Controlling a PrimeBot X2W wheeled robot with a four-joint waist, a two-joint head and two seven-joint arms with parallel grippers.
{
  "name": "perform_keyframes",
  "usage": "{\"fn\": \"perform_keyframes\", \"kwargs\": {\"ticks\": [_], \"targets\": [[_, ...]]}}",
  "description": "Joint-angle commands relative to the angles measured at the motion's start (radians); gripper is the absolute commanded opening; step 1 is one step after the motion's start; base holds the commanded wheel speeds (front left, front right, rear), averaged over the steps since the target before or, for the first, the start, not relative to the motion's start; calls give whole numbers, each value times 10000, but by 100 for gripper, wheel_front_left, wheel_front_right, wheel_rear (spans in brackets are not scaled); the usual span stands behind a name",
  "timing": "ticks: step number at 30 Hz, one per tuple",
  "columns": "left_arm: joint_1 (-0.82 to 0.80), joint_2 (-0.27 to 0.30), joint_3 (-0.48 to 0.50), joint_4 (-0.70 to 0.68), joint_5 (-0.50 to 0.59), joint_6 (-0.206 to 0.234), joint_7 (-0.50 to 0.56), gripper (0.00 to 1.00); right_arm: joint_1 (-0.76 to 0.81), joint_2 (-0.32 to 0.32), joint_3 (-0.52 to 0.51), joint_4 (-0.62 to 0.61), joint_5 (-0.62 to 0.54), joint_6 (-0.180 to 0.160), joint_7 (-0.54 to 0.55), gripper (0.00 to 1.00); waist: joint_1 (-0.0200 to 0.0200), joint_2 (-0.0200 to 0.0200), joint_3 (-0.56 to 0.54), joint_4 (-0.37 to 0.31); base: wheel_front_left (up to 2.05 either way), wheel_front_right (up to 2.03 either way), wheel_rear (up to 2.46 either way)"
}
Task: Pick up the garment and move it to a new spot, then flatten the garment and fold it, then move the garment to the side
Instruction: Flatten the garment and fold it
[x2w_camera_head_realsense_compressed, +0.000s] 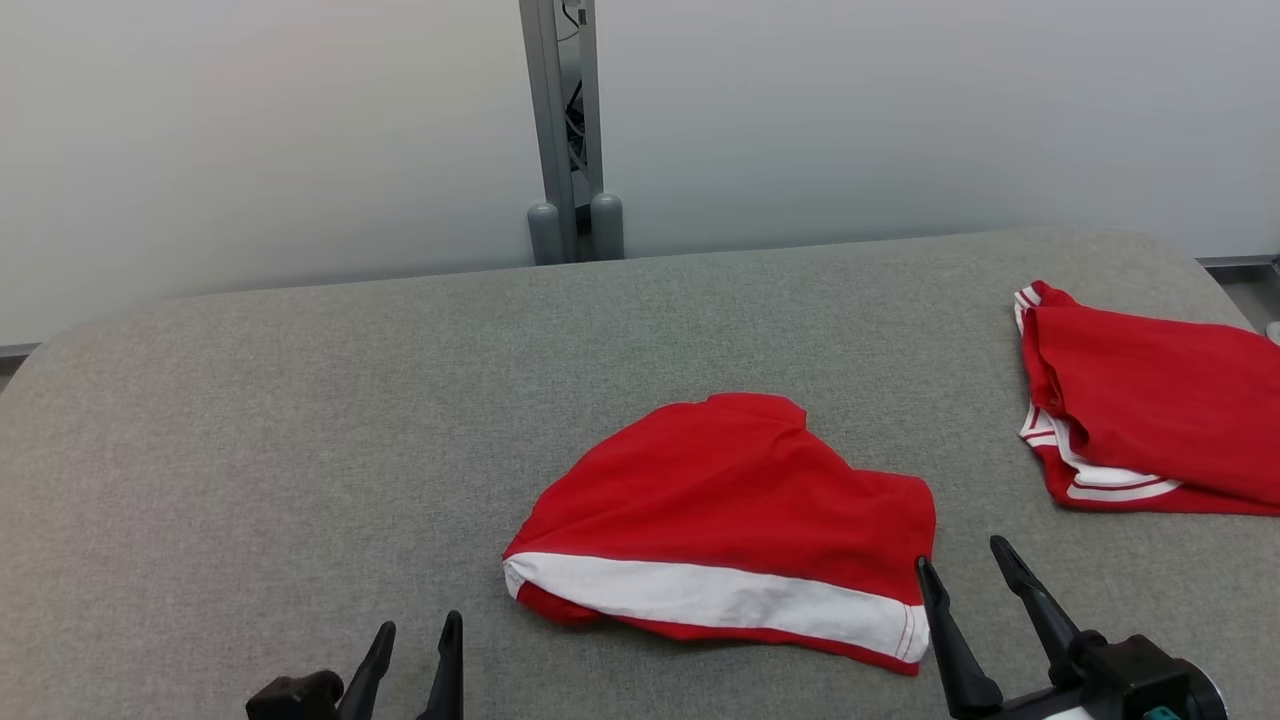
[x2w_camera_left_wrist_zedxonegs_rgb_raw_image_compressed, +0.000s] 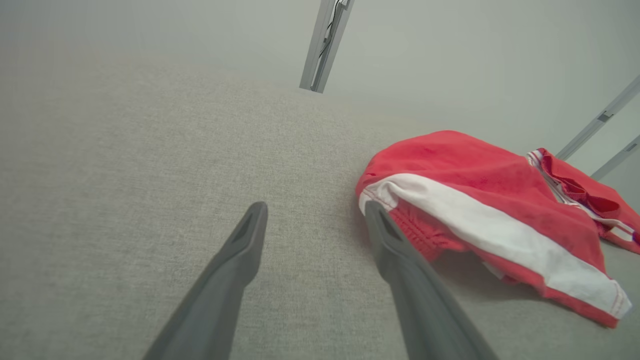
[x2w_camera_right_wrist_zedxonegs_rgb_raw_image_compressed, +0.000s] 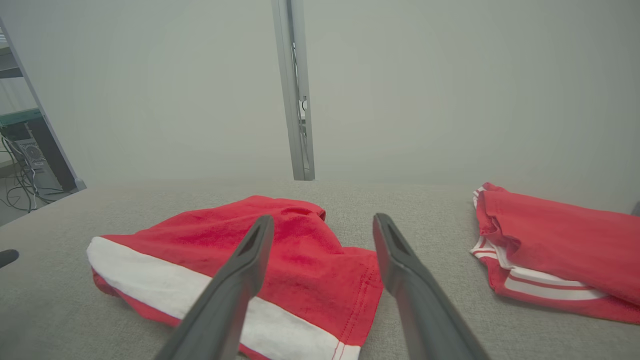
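The garment (x2w_camera_head_realsense_compressed: 720, 510) is a red piece with a broad white band along its near edge, lying loosely bunched in the middle of the grey fabric surface (x2w_camera_head_realsense_compressed: 300, 420). My left gripper (x2w_camera_head_realsense_compressed: 418, 628) stands open at the lower left, a little short of the garment's left end and apart from it. In the left wrist view the garment (x2w_camera_left_wrist_zedxonegs_rgb_raw_image_compressed: 480, 180) lies just right of the open left gripper (x2w_camera_left_wrist_zedxonegs_rgb_raw_image_compressed: 315, 207). My right gripper (x2w_camera_head_realsense_compressed: 961, 555) is open beside the garment's right edge. In the right wrist view the garment (x2w_camera_right_wrist_zedxonegs_rgb_raw_image_compressed: 210, 235) lies under and ahead of the right gripper (x2w_camera_right_wrist_zedxonegs_rgb_raw_image_compressed: 324, 220), which holds nothing.
A second red garment (x2w_camera_head_realsense_compressed: 1150, 410) with white stripes lies folded at the surface's far right edge, also seen as a second garment (x2w_camera_right_wrist_zedxonegs_rgb_raw_image_compressed: 560, 240) in the right wrist view. A grey metal post (x2w_camera_head_realsense_compressed: 570, 130) stands behind the surface against the pale wall. Bare surface stretches to the left.
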Motion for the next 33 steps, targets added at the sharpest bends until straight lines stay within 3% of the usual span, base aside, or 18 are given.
{"fn": "perform_keyframes", "kwargs": {"ticks": [1,12,22,33], "targets": [[-388,49,-67,274,-221,-99,79,100,-122,-54,15,42,-21,-4,-2,100,0,-1,55,-47,0,0,0],[-2175,52,-919,2243,-2996,-714,565,100,-216,-208,102,125,-37,-4,-1,100,0,-1,355,-333,0,0,0],[-2930,54,-1709,3396,-2622,-576,370,100,-414,-290,233,84,-13,-4,-1,100,0,-1,652,-570,0,0,0],[-3608,53,-2807,4140,-3214,-692,416,100,-741,-290,310,30,-21,-4,-1,100,0,-1,1078,-751,0,0,0]]}}
